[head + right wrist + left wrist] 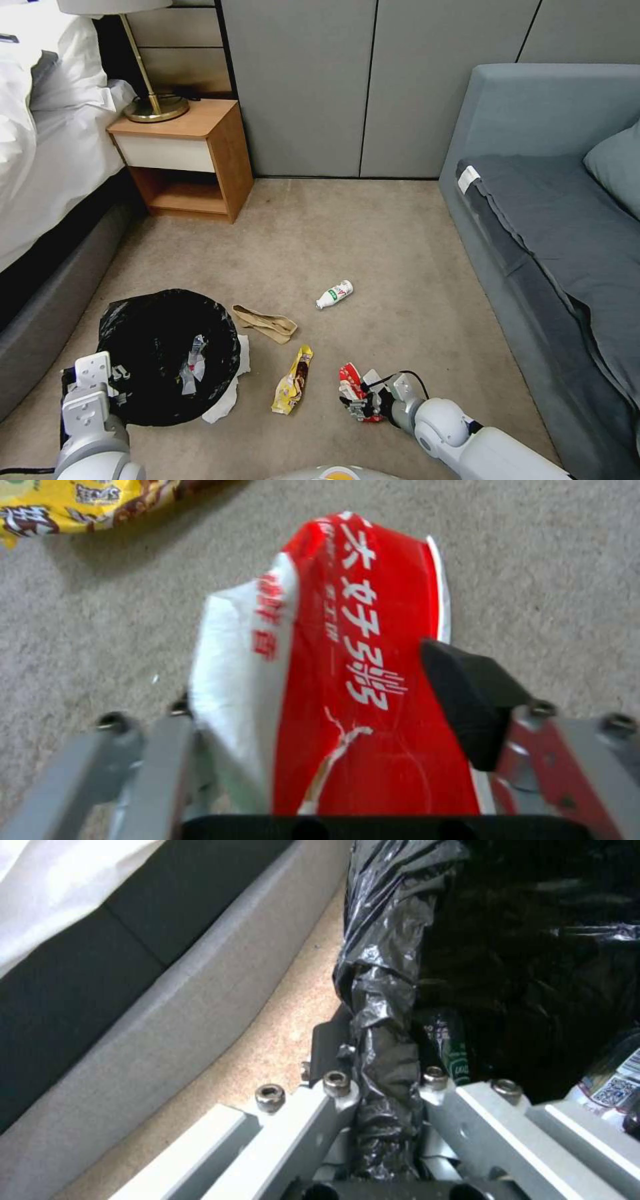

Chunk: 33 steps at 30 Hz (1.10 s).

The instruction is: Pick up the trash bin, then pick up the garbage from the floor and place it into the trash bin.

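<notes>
At near left, the left gripper [110,383] is clamped on the trash bin's [167,353] bag-covered rim. Right of it lie a yellow wrapper [293,380] and a bottle [334,295]. The right gripper [360,403] is closing on a red wrapper [360,680].

carpet [400,227], bottle [335,294], brown bag [265,323], yellow wrapper [293,380]

1. Left gripper [110,373] at the near rim of the round bin lined with a crinkled black bag [167,353]; scraps lie inside.
2. Right gripper [357,400] low over the carpet, closing on a red-and-white snack wrapper [350,385].
3. Loose on the beige carpet [400,267]: yellow snack wrapper [293,388], crumpled brown paper bag [265,323], small white plastic bottle [334,295].
</notes>
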Available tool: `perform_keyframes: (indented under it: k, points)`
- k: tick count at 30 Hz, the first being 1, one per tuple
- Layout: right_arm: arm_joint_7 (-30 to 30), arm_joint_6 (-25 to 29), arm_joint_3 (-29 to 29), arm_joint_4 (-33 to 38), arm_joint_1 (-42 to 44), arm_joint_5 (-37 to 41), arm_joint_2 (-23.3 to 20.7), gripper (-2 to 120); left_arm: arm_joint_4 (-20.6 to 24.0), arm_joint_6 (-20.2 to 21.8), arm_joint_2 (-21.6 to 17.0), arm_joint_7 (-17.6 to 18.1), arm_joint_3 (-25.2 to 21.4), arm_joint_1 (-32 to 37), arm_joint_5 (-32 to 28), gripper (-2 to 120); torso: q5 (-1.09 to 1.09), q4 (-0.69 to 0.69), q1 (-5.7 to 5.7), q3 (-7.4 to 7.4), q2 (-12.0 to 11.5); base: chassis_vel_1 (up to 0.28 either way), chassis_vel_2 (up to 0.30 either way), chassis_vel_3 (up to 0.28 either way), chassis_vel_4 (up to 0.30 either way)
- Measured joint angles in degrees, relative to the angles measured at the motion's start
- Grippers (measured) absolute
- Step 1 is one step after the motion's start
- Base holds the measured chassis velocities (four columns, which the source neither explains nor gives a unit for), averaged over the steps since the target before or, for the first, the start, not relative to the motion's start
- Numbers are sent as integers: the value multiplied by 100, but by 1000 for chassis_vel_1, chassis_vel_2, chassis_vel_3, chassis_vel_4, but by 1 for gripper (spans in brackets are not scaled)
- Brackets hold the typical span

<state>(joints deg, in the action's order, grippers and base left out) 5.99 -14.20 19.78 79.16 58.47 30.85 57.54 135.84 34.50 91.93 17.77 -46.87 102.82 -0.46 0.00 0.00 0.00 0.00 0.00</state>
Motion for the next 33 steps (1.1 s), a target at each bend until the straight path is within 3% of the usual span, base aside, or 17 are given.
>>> perform_keyframes:
  k: [2,4,8,10,16,28,30,31,33]
  points:
    - [0,13,0,3,0,-10,-1,53,-5,0,3,0,3,-5,1,0,0,0,0,0,0,0,0,0,0]
    - [-7,74,-4,6,3,-41,-11,42,-22,0,6,0,15,-26,2,0,0,0,0,0,0,0,0,0,0]
    - [-13,96,-9,10,5,-49,-21,36,-34,0,6,0,17,-41,3,0,0,-1,0,0,0,0,0,0,0]
    - [-15,148,-28,18,7,-84,-36,21,-58,0,6,1,26,-58,5,0,0,0,0,0,0,0,0,0,0]
    - [-2,220,-40,19,-1,-127,-26,1,-65,0,10,0,45,-69,10,0,1,0,0,0,0,0,0,0,0]
    - [-298,795,-400,488,6,-366,124,0,-83,0,-5,1,38,-82,12,0,0,0,0,0,0,0,0,0,0]
    - [-217,1377,-587,895,-12,-332,219,0,-102,0,-7,1,36,-90,12,0,-1,-1,0,0,0,0,0,0,0]
    - [-217,1377,-587,895,-12,-332,219,0,-102,0,-7,1,36,-90,12,0,-1,-1,0,0,0,0,0,0,0]
    - [132,2104,-705,1436,-136,-257,368,0,-113,2,5,0,49,-104,13,0,-1,1,0,0,0,0,0,0,0]
